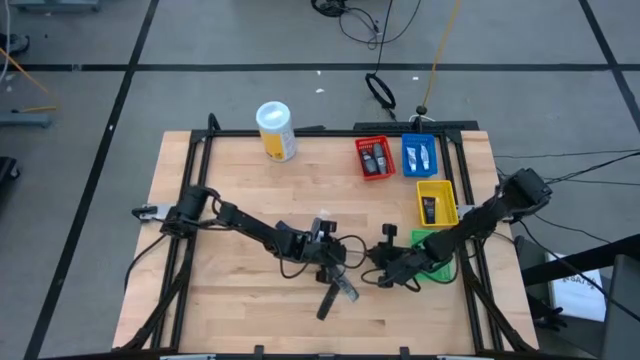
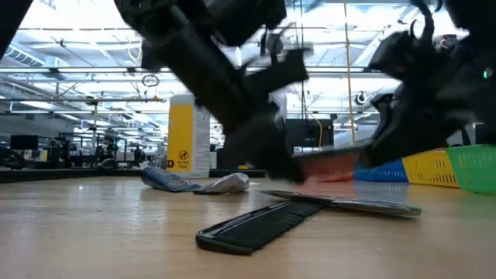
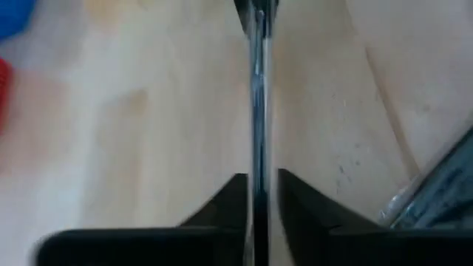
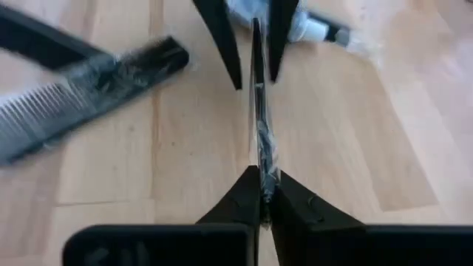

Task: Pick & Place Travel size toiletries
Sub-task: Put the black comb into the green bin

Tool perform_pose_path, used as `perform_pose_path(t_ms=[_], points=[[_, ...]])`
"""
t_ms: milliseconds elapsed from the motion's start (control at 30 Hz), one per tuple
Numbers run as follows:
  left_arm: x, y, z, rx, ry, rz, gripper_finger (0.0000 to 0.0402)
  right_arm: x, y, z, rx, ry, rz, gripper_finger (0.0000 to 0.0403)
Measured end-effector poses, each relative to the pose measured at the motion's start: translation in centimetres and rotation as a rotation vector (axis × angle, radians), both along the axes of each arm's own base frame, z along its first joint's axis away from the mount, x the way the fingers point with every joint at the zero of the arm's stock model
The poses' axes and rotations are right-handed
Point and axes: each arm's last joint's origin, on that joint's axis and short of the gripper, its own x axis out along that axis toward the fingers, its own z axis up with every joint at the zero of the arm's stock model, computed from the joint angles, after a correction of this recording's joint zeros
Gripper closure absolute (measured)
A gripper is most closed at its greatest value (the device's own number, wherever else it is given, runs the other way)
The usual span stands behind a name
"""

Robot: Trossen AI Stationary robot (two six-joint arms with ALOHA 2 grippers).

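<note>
My right gripper [image 4: 264,193] is clamped tight on one end of a thin flat clear-wrapped sachet [image 4: 260,125], held edge-on above the wood table [image 1: 230,190], front-centre. My left gripper [image 3: 259,193] is at the other end of the same sachet, fingers [image 3: 229,203] a narrow gap apart with the sachet edge between them; can't tell if they're actually touching it. From above, both grippers meet mid-table, left [image 1: 330,255] and right [image 1: 385,262] near each other. A black comb [image 1: 328,298] in clear wrap lies on the table just in front of them. Low view: two crumpled sachets [image 2: 194,182] lie further back, near a white canister with yellow label [image 1: 276,130]. Red bin [image 1: 375,157], blue bin [image 1: 419,154] and yellow bin [image 1: 436,201] each hold small items; green bin [image 1: 436,268] is partly hidden under my right arm
</note>
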Motion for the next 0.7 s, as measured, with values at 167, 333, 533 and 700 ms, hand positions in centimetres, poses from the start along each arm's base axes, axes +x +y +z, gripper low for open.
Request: perform_pose_path(t_ms=[167,333,533,700], points=[[-1.4,-0.2,5.7,-0.035,-0.063,0.020,0.0192,-1.2,0.9,4.4,0.073,0.020,-0.031,0.0398],[-3.5,-0.6,11.0,-0.066,-0.178,0.122,0.0116,-3.5,1.7,11.4,0.268,0.248,-0.138,0.0399],[-4.8,-2.0,11.8,0.044,-0.231,0.190,0.0093,-7.8,1.2,17.6,0.496,0.685,-0.485,0.0400],[-5.3,-2.5,10.5,0.057,-0.215,0.198,0.0108,-9.9,1.2,19.0,0.503,0.796,-0.687,0.0399]])
